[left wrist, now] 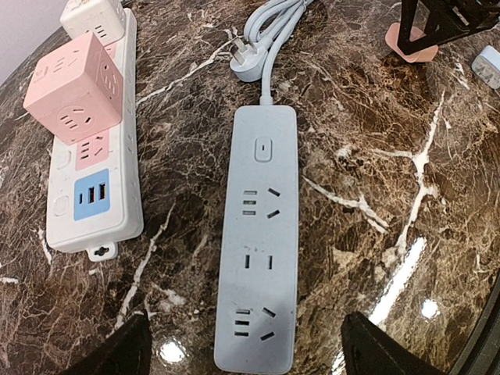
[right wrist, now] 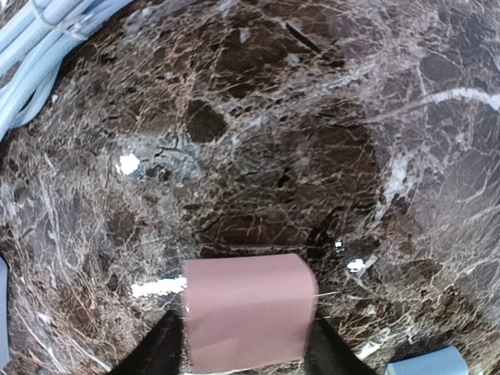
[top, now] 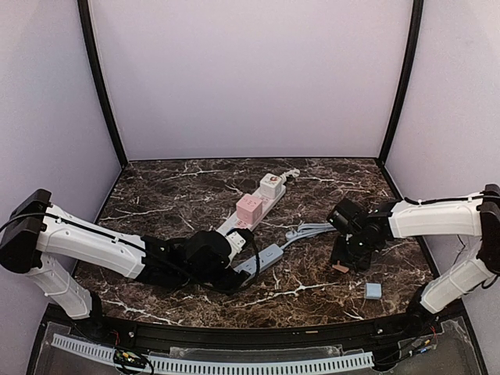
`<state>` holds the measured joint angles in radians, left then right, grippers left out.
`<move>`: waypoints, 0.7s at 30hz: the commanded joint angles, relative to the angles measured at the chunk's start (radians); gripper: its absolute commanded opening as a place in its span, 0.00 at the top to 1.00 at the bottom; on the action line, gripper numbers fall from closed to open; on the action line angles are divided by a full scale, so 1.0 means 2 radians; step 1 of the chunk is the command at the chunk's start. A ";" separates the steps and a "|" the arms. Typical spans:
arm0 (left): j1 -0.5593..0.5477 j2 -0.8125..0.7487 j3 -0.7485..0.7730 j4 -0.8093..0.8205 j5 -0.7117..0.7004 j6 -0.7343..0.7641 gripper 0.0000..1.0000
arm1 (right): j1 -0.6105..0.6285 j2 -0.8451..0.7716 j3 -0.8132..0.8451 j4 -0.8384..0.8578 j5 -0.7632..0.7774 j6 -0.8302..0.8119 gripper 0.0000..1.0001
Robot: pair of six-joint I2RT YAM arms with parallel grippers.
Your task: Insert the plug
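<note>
Your right end effector [right wrist: 244,340] straddles the pink rounded plastic plug [right wrist: 248,305] on the dark marble table [right wrist: 328,117], jaws at its sides; pinched yet, cannot tell. Clamp centred before lifting. Your left end effector [left wrist: 250,353] hangs wide, empty, over the pale blue-grey power strip [left wrist: 258,234].

table [top: 172,187]: glossy marble; power strip [left wrist: 258,234]: matt plastic; pink plug [right wrist: 246,312]: matt plastic
</note>
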<state>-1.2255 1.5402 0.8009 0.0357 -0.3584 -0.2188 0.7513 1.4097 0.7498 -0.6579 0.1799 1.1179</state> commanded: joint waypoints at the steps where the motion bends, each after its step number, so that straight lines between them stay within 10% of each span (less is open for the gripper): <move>1: 0.001 -0.012 -0.010 0.001 0.004 -0.003 0.16 | -0.005 0.011 0.013 0.008 0.003 -0.016 0.56; 8: 0.001 -0.016 -0.012 0.001 0.002 -0.002 0.16 | -0.003 0.024 0.024 0.023 -0.026 -0.065 0.82; 21: 0.001 -0.033 -0.056 0.091 0.070 0.051 0.18 | 0.082 0.040 0.088 0.046 -0.068 -0.150 0.93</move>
<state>-1.2255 1.5246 0.7261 0.1234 -0.2924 -0.1680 0.8860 1.5124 0.8951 -0.6212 0.0978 0.8848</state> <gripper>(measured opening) 0.821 0.388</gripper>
